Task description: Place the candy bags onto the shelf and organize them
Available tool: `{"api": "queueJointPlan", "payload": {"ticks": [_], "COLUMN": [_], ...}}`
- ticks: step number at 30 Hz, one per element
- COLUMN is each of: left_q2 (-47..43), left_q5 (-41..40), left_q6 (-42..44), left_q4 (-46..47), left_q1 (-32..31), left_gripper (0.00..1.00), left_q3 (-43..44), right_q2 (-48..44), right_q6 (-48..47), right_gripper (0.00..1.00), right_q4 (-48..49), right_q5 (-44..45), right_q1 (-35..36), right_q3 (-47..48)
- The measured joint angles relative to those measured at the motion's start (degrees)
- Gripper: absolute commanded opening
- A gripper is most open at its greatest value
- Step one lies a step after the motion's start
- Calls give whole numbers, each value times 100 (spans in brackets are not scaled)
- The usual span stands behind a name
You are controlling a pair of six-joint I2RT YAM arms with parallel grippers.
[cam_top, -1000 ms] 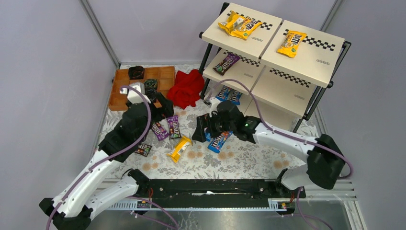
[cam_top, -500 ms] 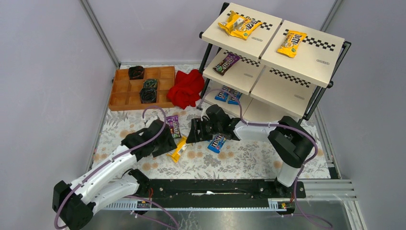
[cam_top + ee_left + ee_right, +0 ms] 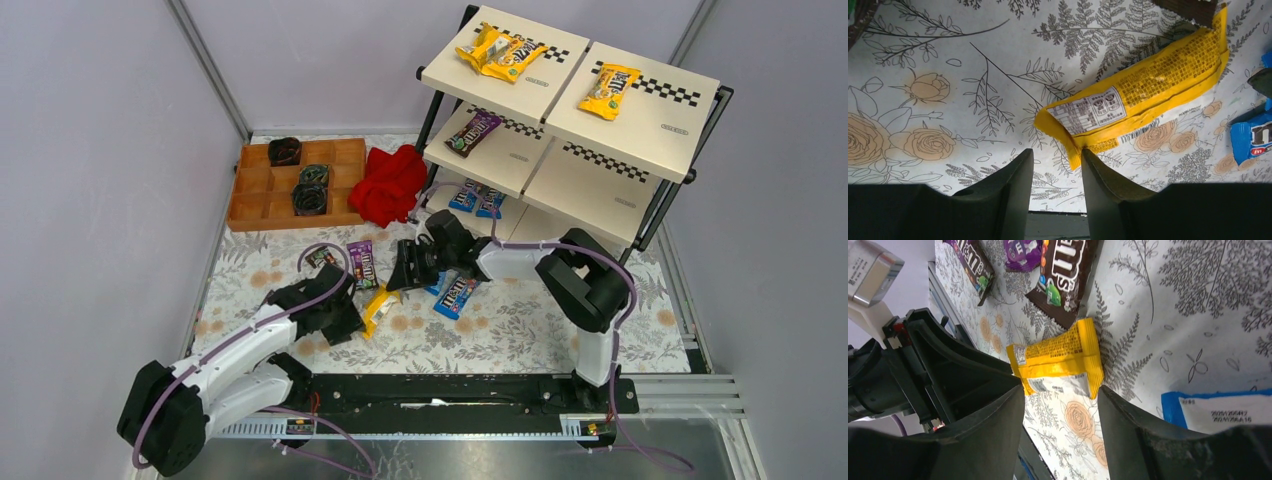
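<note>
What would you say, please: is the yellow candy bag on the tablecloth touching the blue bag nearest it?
Apart. The right wrist view shows a strip of bare floral tablecloth between the yellow candy bag and the blue bag.

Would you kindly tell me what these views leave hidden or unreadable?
Top view: lowest-tier blue bags, partly hidden by the board above.
Top view: dark things in the tray, too small to identify.
Left wrist: blue bag, cut by the right edge.
Right wrist: purple bag, cut by the top edge.
</note>
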Motion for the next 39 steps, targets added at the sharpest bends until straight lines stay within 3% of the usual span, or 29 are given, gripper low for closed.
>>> {"api": "queueJointPlan", "payload": {"ticks": [12,17,25,29,33,39], "left_q2": [11,205,221,219,210,107], "left_q5": [122,284,374,382,407,396], "left_q6": [61,114,188,247,275,437], "left_q4": [717,1099,1274,1283,1342,1362], "left_q1": [424,538,603,605,605,616], "left_gripper": [15,14,14,19,34,55], "left_q3": [-382,-404,-444,-444,-444,-404], "right_q2": [610,741,756,730,551,90], "right_q6": [-55,131,837,883,780,409], "right_gripper": [61,60,45,38,26,21], "right_q4": [9,293,1296,1329,1211,815], "right_q5": [-457,-782,-1069,-1008,-879,-636], "right_q1": [-50,-50,-52,-52,-50,-50], "right_q3": [310,286,-120,-133,-197,-269]}}
